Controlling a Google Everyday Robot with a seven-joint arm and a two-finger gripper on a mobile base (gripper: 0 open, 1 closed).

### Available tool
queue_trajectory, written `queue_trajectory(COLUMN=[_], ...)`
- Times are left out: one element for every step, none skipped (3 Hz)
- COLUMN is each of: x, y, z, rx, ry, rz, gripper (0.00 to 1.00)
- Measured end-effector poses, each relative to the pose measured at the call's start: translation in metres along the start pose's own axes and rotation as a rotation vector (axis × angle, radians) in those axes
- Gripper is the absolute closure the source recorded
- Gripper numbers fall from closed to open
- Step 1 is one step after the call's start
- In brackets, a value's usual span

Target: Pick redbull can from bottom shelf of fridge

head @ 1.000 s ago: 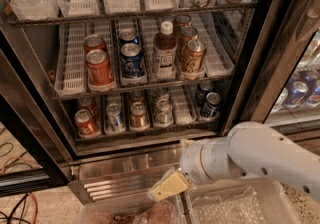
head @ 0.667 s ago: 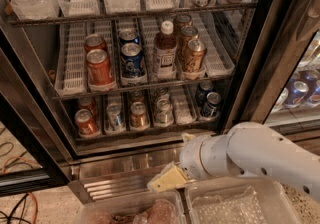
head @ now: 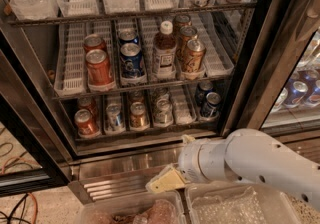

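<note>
Redbull can [head: 114,116] sits untouched on the bottom shelf [head: 182,113]; the gripper [head: 167,180], barely shifted, hangs below it, open and empty.

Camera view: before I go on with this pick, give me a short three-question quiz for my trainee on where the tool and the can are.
1. Fill in: the tool hangs outside the fridge, below the bottom shelf, in front of the ribbed steel ____.
2. Pick one: on the bottom shelf, what stands just right of the redbull can? A) gold-orange can B) bottle C) dark blue can
3. True or false: the tool grips the redbull can.

Key: 1 base; 2 A; 3 false.
</note>
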State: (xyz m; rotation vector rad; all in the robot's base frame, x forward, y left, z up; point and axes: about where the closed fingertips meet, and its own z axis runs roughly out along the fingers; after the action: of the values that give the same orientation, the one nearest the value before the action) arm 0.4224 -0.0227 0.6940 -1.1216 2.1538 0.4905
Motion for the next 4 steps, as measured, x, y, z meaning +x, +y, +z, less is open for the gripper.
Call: queue_trajectory(x=[0.001, -0.009, -0.027, -0.059], y=[-0.005, -0.017, -0.037, -0.046], z=[0.021, 0.064, 0.110, 0.154], rx=[0.034, 0.051, 0.090, 0.099], ry=[-0.091, -0.214, -0.326, -0.444], rz=[0.057, 0.113, 0.099, 0.065], gripper=[0.00, 0.00, 0.00, 0.00])
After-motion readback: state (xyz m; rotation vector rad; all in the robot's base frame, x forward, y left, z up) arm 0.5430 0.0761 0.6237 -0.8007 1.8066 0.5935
